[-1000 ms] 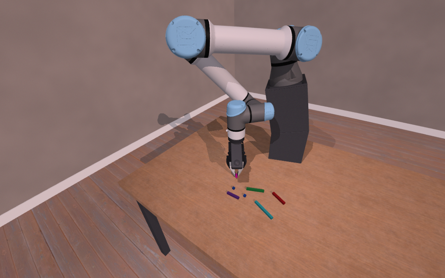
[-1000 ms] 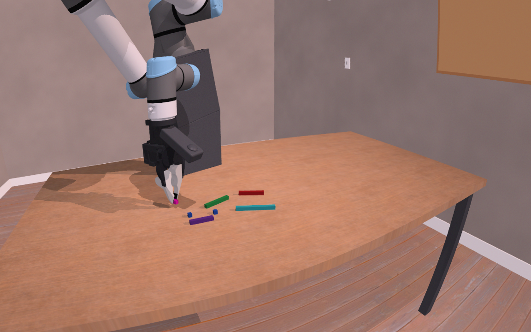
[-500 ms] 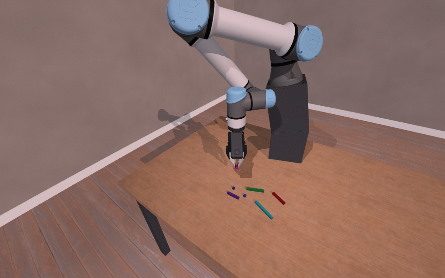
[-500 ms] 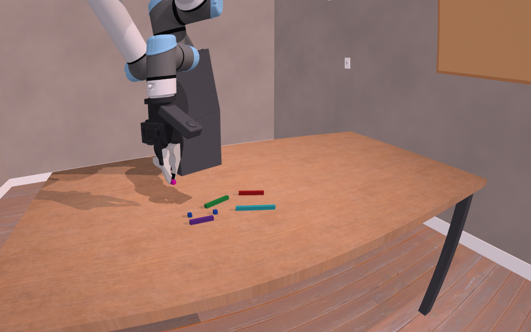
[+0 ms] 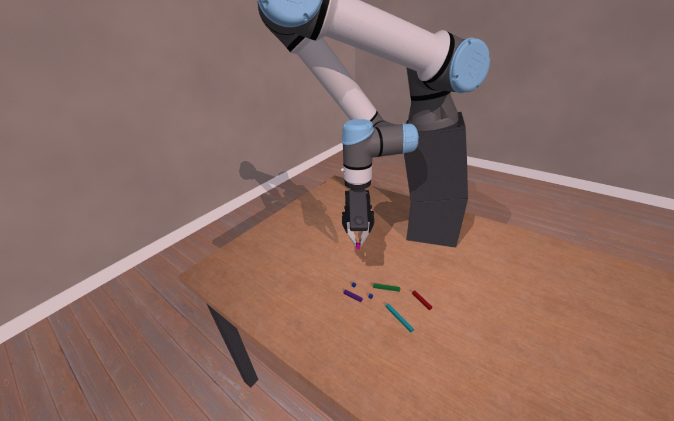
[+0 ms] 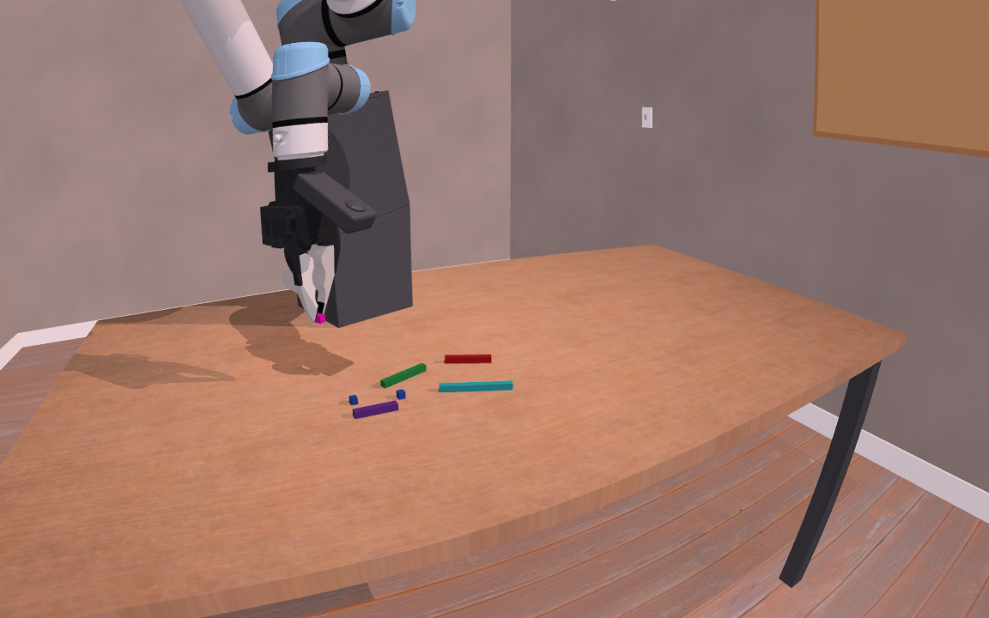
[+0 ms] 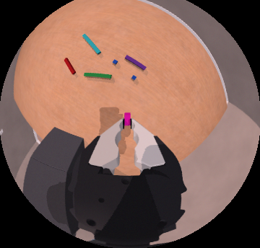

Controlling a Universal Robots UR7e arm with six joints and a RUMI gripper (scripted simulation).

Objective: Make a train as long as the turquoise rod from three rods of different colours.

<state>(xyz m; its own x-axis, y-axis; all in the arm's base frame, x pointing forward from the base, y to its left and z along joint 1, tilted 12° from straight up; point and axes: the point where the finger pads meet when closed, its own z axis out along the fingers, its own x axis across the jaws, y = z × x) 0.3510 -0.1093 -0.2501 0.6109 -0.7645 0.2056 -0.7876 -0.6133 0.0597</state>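
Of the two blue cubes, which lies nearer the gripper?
The blue cube on the gripper's side of the purple rod; the other sits off the rod's end.
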